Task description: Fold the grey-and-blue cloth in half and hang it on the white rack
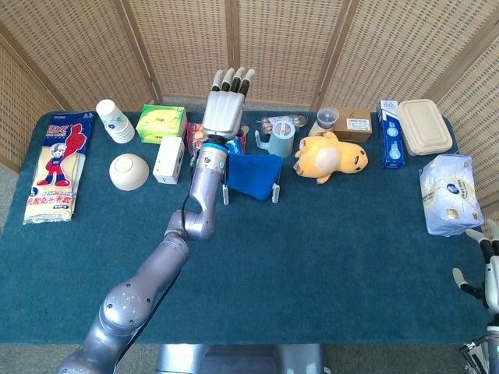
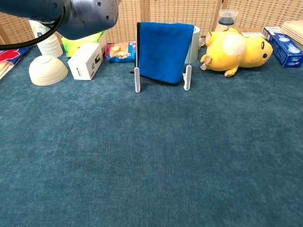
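The blue cloth [image 1: 253, 175] [image 2: 162, 51] hangs folded over the top bar of the white rack [image 2: 138, 79] [image 1: 274, 192] at the back middle of the table. Only its blue side shows. My left hand [image 1: 224, 111] is raised above and just left of the rack, flat, fingers straight and apart, holding nothing. In the chest view only the left arm [image 2: 61, 16] shows, at the top left. My right hand [image 1: 487, 269] is held up at the table's right edge, fingers apart, empty.
Left of the rack stand a white box [image 1: 168, 159], a bowl [image 1: 129, 171], a green box [image 1: 161, 122], stacked cups [image 1: 115, 121] and a snack bag [image 1: 54, 167]. A yellow plush [image 1: 331, 157], a cup [image 1: 284, 140], boxes and a tissue pack [image 1: 447, 193] lie right.
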Robot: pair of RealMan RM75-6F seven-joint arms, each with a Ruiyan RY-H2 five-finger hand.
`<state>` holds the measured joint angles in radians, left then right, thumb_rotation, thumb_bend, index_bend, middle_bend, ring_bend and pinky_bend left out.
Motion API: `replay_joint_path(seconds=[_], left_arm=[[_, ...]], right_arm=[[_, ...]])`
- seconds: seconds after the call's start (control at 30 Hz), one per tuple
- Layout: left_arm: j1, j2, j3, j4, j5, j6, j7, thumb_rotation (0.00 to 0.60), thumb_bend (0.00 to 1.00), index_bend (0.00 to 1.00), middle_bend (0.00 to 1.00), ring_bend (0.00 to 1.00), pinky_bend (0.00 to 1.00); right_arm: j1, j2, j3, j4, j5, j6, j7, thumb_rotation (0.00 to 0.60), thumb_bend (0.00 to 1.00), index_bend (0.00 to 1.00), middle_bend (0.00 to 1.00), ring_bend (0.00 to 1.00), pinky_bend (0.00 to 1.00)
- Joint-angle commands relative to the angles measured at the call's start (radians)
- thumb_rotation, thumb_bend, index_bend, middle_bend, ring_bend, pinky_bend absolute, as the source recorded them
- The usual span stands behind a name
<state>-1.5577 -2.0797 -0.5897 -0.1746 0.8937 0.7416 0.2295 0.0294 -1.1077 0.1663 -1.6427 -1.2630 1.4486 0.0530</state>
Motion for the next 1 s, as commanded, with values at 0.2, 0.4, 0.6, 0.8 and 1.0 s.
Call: replay_joint_path(seconds=[0.2,0.4,0.6,0.8,1.0], left_arm=[[0.085,0.061,-0.004,-0.101,0.006,0.086,-0.051,0.6,0.13,0.0,0.0,0.0,0.0],[0.204,0.142,0.014,-0.269,0.019,0.172,-0.048,0.6,0.13,0.0,0.0,0.0,0.0],[0.5,0.399,0.073,-0.826,0.007,0.317,0.04,0.6,0.13,0.0,0.0,0.0,0.0],[0.68,0.643,0.126,-1.272,-0.077,0.355,0.153,0.6,0.13,0.0,0.0,0.0,0.0],[0.819,0.805,0.195,-1.524,-0.077,0.395,0.13,0.6,0.13,0.0,0.0,0.0,0.0]], right_arm=[[0.016,0.01,0.014,0.004,-0.014,-0.002,0.0,0.6,0.26,0.2,0.05,0.0,0.0],[0.033,0.02,0.024,-0.003,-0.027,-0.006,-0.01,0.6,0.27,0.19,0.05,0.0,0.0],[0.063,0.039,0.04,-0.026,-0.04,-0.014,-0.048,0.6,0.27,0.18,0.05,0.0,0.0],[0.079,0.056,0.047,-0.058,-0.039,-0.019,-0.092,0.6,0.28,0.17,0.04,0.0,0.0],[0.092,0.062,0.045,-0.087,-0.043,-0.021,-0.128,0.6,0.28,0.16,0.04,0.0,0.0]])
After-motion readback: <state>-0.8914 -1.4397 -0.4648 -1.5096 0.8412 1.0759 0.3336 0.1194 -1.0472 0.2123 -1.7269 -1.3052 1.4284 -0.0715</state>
